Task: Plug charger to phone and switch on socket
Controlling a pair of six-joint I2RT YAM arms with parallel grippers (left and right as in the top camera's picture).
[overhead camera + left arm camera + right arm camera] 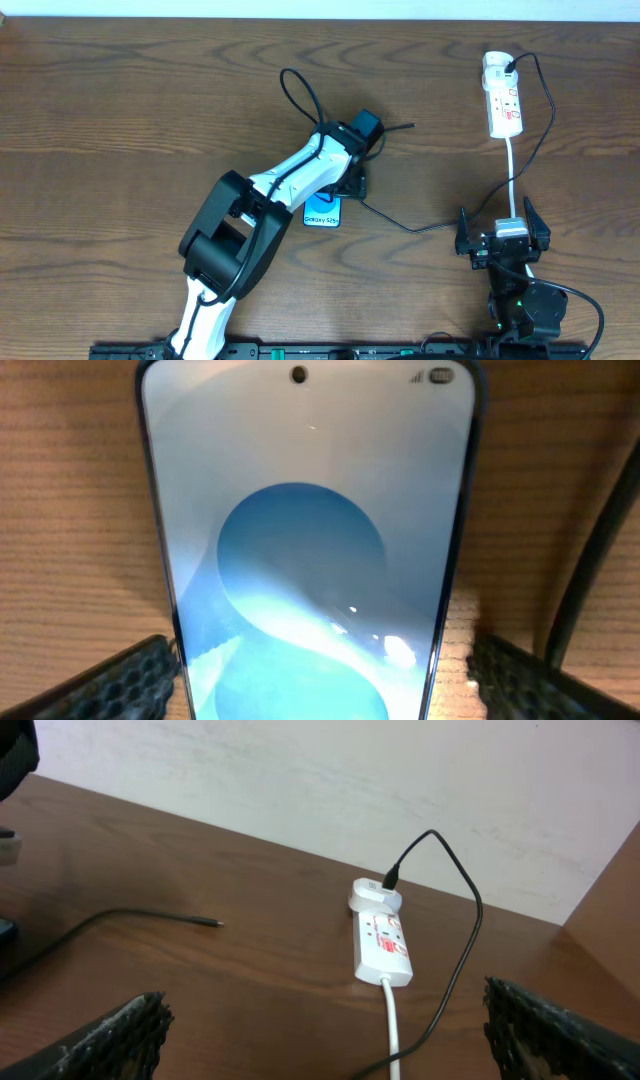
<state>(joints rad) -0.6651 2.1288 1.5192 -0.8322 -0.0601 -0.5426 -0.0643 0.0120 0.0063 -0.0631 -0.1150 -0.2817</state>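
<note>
The phone (322, 212) lies flat at the table's middle, its upper part hidden under my left arm. In the left wrist view its blue screen (310, 540) fills the middle of the frame. My left gripper (348, 186) is open, with one finger on each side of the phone (320, 685) and gaps between. The charger cable (440, 228) runs from a white adapter in the socket (503, 100) to the phone area. Its connector tip (215, 924) lies free on the table. My right gripper (503, 240) is open and empty (335, 1040), well short of the socket (382, 942).
The socket's white cord (511, 170) runs down towards my right gripper and passes between its fingers (392, 1020). The black cable (600, 540) lies just right of the phone. A pale wall borders the table's far edge (400, 780).
</note>
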